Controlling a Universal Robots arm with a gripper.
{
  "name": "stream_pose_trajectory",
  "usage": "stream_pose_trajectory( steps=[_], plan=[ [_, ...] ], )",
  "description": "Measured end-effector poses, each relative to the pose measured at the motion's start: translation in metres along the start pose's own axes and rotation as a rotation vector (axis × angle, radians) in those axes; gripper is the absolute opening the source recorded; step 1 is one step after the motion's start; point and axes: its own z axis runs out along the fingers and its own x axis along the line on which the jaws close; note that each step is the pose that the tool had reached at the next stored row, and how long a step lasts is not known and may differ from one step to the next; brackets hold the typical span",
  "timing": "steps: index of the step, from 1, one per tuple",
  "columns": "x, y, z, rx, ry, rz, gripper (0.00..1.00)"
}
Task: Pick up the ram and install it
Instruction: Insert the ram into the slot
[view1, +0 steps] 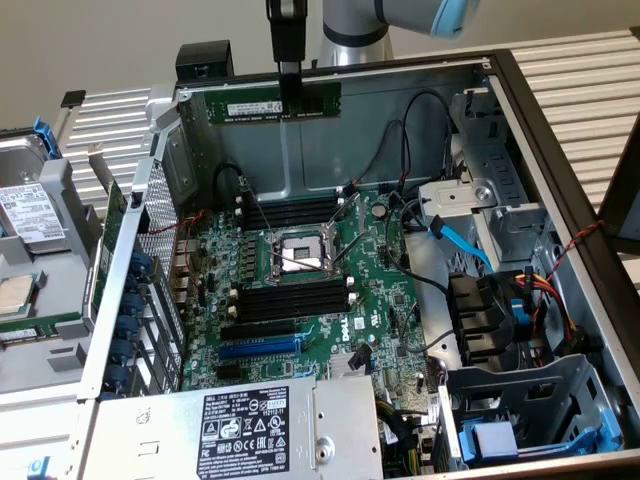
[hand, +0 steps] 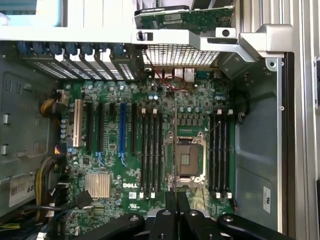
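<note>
Gripper (view1: 289, 98) clamped narrow on the ram (view1: 240, 106), gripping it from above near the middle. Ram hangs level, long edge down, high over the open computer case (view1: 375, 120), close to its far wall. Well apart from the motherboard (view1: 380, 300) below. Black memory slots (view1: 295, 300) lie on both sides of the CPU socket (view1: 297, 252)

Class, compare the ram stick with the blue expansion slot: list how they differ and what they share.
The ram is dark green; the blue expansion slot is blue. The ram hangs in the air, pinched by the hand; the slot sits fixed on the motherboard. Both are long and narrow.
</note>
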Motion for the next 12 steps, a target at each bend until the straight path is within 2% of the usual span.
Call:
stream_pose_trajectory(
  steps=[8, 12],
  plan=[
    [-0.001, -0.0017, 0.0142, -0.0006, 0.0001, 0.0, 0.12],
    [-0.001, -0.002, 0.017, -0.0007, 0.0002, 0.0, 0.12]
  ],
)
